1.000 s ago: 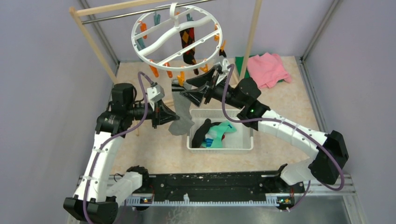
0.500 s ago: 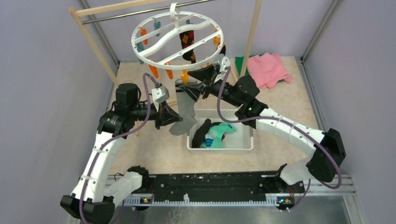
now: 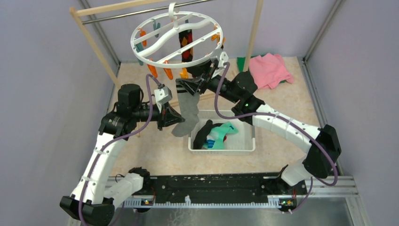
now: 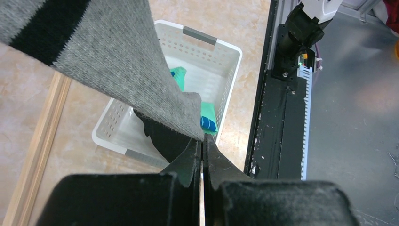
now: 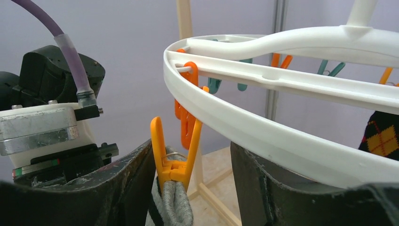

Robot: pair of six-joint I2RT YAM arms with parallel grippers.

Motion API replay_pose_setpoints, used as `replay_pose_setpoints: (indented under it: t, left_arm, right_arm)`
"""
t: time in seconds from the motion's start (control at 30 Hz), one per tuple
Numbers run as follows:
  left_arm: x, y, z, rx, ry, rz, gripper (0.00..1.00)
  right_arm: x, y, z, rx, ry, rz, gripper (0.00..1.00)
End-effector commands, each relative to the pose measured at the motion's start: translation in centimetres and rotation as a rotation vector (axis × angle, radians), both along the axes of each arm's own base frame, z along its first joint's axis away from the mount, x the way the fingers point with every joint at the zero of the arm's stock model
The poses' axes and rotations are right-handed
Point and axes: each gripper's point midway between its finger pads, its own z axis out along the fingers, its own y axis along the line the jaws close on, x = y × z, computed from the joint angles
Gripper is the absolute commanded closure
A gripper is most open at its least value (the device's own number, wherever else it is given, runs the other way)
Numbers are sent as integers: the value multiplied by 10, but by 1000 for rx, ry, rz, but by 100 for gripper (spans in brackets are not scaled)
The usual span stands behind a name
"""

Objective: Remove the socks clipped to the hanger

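Observation:
The white round hanger hangs from the rack's bar, with orange and teal clips. A grey sock with a black stripe hangs from an orange clip. My right gripper is open, with one jaw on each side of that clip, just under the ring. My left gripper is shut on the grey sock's lower edge, tips at the fabric. A red-black-orange argyle sock hangs clipped at the far side and shows in the right wrist view.
A white slotted basket below holds a teal sock and a black sock. Pink cloth and green cloth lie at the back right. Wooden rack posts flank the hanger.
My right gripper has moved up and left to straddle the orange clip. The hanger has swung slightly back. My left gripper has stayed almost still with the sock.

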Motion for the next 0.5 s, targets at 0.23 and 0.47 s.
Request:
replay_pose_setpoints:
  t: [0.23,0.47]
  left_arm:
    - [7,-5,6,-9,-50,8,100]
    - [7,-7,6,-5,-49,12,100]
  right_arm:
    - [-19,-12,37,216,-24,56,39]
    - [-18,-15,33,253,-6,54,34]
